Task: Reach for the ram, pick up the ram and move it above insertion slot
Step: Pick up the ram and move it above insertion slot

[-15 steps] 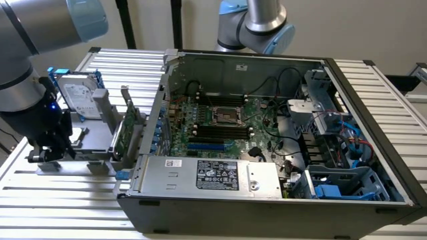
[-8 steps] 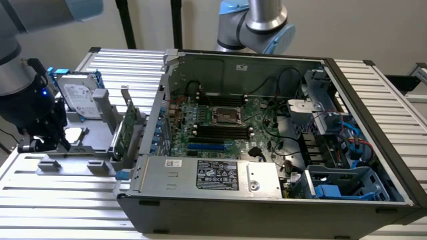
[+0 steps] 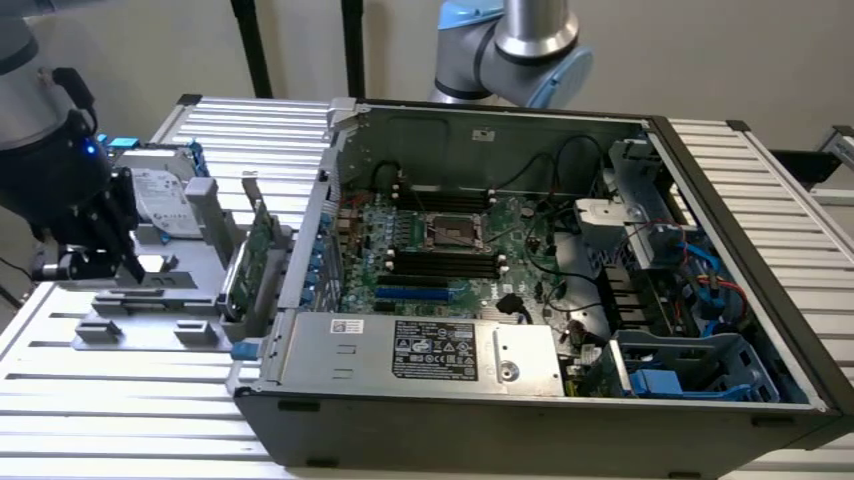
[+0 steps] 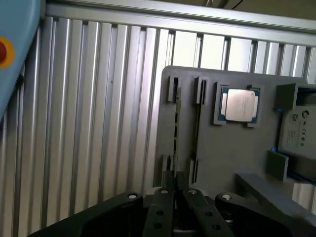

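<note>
The ram [image 4: 176,123] is held on edge in my gripper above a grey fixture tray [image 4: 222,148], so it appears as a thin dark-green line between two clips. My gripper [image 4: 174,190] hangs above the tray, closed on the ram. In the exterior view the gripper [image 3: 91,265] is at the far left, over the same tray [image 3: 140,310]. The open computer case [image 3: 534,270] lies to the exterior view's right, with black memory slots [image 3: 447,262] on its motherboard.
A taller green expansion card [image 3: 254,262] stands on the tray beside the case wall. A silver hard drive [image 3: 163,200] and a processor chip [image 4: 240,104] also sit on the tray. Ribbed aluminium table [image 4: 98,123] surrounds it. A second arm [image 3: 521,45] rises behind the case.
</note>
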Available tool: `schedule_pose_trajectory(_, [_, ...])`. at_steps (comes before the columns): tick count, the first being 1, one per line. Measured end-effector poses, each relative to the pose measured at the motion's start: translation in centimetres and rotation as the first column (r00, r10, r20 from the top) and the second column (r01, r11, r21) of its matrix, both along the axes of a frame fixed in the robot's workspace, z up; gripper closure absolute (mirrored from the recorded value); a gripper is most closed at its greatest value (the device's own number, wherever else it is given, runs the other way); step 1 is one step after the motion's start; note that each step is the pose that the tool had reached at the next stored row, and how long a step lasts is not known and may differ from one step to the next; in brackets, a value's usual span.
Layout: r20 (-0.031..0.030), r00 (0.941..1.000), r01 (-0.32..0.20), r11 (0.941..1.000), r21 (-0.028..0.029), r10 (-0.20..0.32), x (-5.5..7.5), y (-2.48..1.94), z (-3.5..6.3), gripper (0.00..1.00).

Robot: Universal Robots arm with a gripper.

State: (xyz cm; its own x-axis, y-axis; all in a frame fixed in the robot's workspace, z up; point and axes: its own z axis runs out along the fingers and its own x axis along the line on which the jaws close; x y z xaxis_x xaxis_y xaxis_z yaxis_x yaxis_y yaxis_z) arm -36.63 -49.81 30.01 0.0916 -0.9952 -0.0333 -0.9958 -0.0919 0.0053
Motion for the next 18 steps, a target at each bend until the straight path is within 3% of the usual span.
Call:
schedule_pose_trajectory(6, [-0.0028,1.0,0.0,1.0,0.0041,0.0,2.7,-0.25,2.74,0.86])
schedule_pose_trajectory(18, [-0.0108,0.9999,0.0,0.9999,0.0133,0.0,8.2,-0.35,8.17,0.86])
